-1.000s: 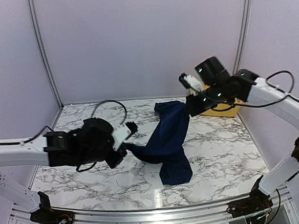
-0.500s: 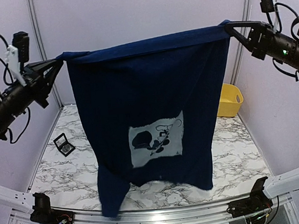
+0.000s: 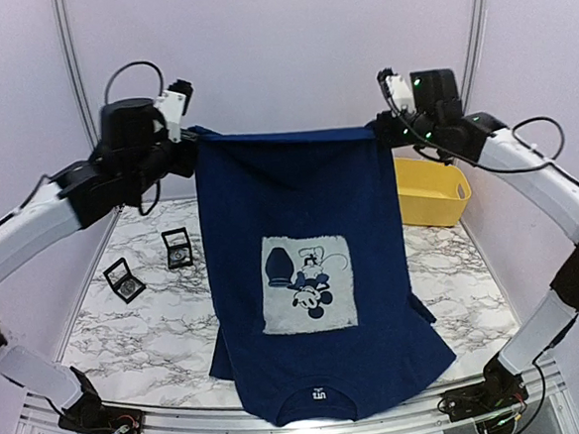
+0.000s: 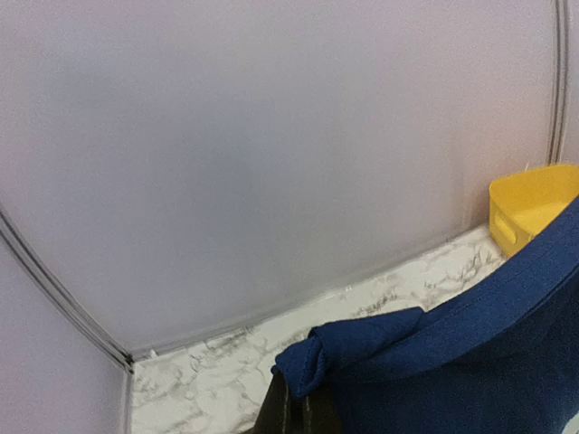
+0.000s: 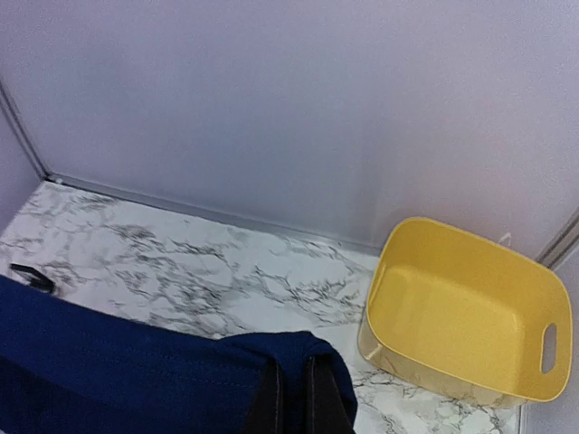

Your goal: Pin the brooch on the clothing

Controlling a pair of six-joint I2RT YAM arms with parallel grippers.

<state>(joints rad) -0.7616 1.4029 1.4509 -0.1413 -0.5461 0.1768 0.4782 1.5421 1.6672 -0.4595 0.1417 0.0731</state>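
Two arms are raised with elbows out, and the clothing [image 3: 298, 196] is stretched between them above the tabletop [image 3: 109, 339].

Left side: the left tool [image 3: 192, 144] is clenched on one hem corner. In the left wrist view the cloth bunches over its fingers [image 4: 291, 411]. One black case [image 3: 125, 280] and a second black case [image 3: 176, 248] lie on the tabletop, apart from the cloth. Their contents are too small to tell.

Centre: the clothing hangs inverted, with the hem up and the collar down at the near edge. The grey mouse print [image 3: 309, 283] is upside down. The white neck label [image 3: 319, 395] carries a mark too small to read.

Right side: the right tool [image 3: 378, 128] is clenched on the other hem corner. A yellow basket [image 3: 432, 192] stands near the back wall, apart from the cloth. Marble shows on both sides of the cloth.
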